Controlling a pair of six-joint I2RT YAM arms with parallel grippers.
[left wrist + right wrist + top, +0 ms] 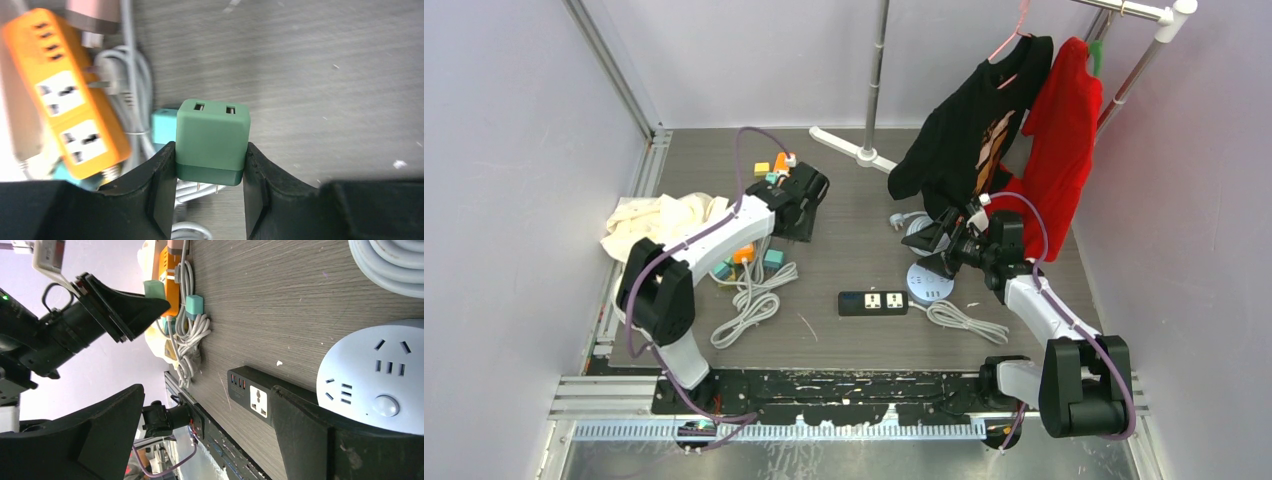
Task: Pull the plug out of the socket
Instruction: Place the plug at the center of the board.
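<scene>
Our left gripper (210, 152) clamps the green plug (212, 130) by its sides. Its pins are bare, seemingly free of any socket, beside the orange strip (65, 100). Our right gripper (207, 400) gapes, holding nothing. We should hold the plug square and set it down clear of the cables (135, 75).

Robot test lab, booth of plain white walls (514, 150) with aluminium framing (614, 62), two robot arms (714, 235) bolted along the edge of a grey wood-grain surface (854, 250), staged props, clothes rack (876, 80) with hung shirts (969, 140), scattered power strips (873, 302), coiled cables (749, 300)
</scene>
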